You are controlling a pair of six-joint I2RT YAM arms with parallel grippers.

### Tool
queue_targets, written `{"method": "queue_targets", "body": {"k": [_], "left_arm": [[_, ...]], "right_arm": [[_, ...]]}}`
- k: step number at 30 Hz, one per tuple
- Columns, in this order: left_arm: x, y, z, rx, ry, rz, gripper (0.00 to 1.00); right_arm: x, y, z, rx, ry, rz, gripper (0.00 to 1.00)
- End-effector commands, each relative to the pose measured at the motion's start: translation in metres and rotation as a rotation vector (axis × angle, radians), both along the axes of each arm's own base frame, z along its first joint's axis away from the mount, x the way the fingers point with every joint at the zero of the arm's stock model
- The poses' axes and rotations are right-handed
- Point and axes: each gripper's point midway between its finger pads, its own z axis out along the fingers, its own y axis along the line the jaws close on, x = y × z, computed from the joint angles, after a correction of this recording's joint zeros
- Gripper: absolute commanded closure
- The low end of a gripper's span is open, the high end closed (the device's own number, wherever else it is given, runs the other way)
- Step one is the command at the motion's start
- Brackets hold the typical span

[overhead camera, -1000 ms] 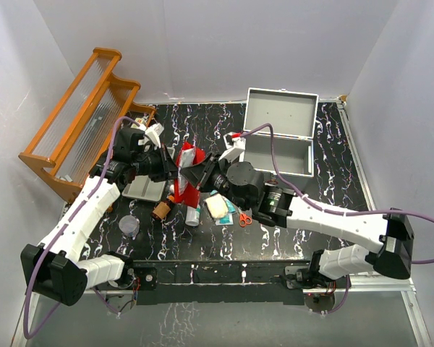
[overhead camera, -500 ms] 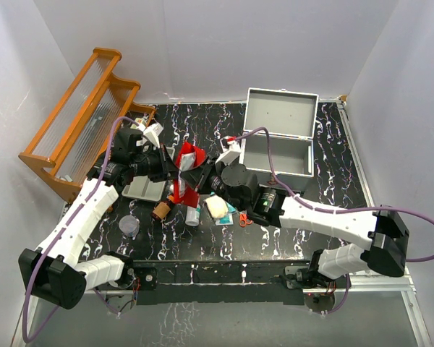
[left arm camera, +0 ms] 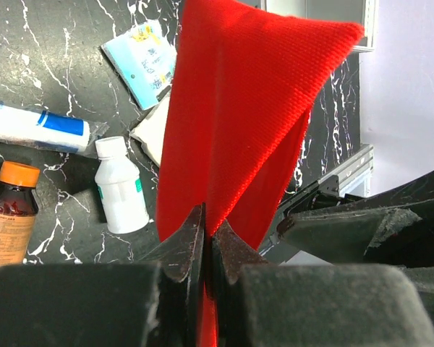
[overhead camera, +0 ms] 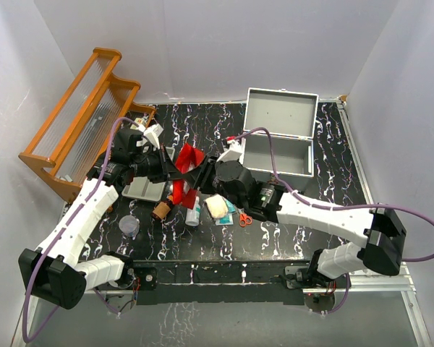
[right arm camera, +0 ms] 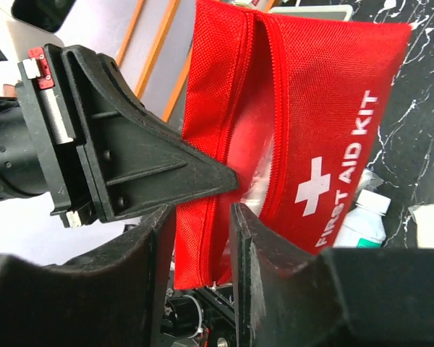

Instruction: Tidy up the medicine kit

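The red first aid pouch [overhead camera: 187, 165] hangs above the table between both arms, its zipper open in the right wrist view [right arm camera: 325, 123]. My left gripper [overhead camera: 171, 170] is shut on the pouch's edge; its fingertips [left arm camera: 194, 233] pinch the red fabric [left arm camera: 239, 108]. My right gripper [overhead camera: 203, 172] is open, with the pouch's zippered side flap between its fingers [right arm camera: 242, 238] but not clamped. The left gripper's black finger [right arm camera: 137, 170] shows just beyond. A white bottle [left arm camera: 120, 190], a brown bottle [left arm camera: 9, 217], a blue-white tube [left arm camera: 36, 126] and a packet [left arm camera: 141, 58] lie below on the table.
An open grey metal case [overhead camera: 278, 137] stands at the back right. A wooden rack [overhead camera: 79, 116] leans at the left. A bandage roll [overhead camera: 217, 207], red scissors [overhead camera: 244, 217], a clear cup [overhead camera: 129, 226] and a grey pad [overhead camera: 146, 190] lie near the front.
My right gripper has moved down at the pouch, and its fingers now straddle the pouch's flap. The left gripper has kept its hold, and the pouch has tilted slightly.
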Motion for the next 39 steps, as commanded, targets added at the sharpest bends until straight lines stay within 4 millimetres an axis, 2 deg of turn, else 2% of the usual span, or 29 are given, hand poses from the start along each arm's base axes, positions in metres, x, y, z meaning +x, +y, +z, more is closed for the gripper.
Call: {"method": "queue_targets", "body": {"k": [1,15,18,22,23,26,31,36,39], "left_arm": [[-0.005,0.002,0.01,0.004,-0.029,-0.008,1.0],[-0.005,0.009,-0.001,0.066,-0.022,-0.011,1.0],[-0.003,0.015,-0.002,0.094,-0.022,0.013,1.0],[0.0,0.029,-0.008,0.164,-0.002,0.079,1.0],[0.001,0.034,-0.01,0.187,-0.001,0.101,1.0],[0.004,0.044,-0.017,0.241,0.014,0.145,1.0],[0.006,0.049,-0.02,0.266,0.015,0.169,1.0],[0.007,0.047,-0.019,0.257,0.016,0.17,1.0],[0.006,0.047,-0.018,0.255,0.017,0.17,1.0]], "right_arm": [[0.008,0.002,0.016,-0.033,0.001,-0.024,0.65],[0.013,0.008,0.01,-0.181,0.001,-0.001,0.66],[0.012,0.002,0.016,-0.173,-0.009,-0.011,0.66],[0.01,-0.023,0.02,-0.209,-0.058,-0.043,0.6],[0.01,-0.03,0.016,-0.223,-0.064,-0.054,0.59],[0.008,-0.055,-0.012,-0.308,-0.063,-0.095,0.54],[0.008,-0.086,-0.058,-0.457,-0.027,-0.149,0.51],[0.008,-0.081,-0.093,-0.567,0.013,-0.102,0.5],[0.01,-0.077,-0.12,-0.662,0.056,-0.078,0.5]]}}
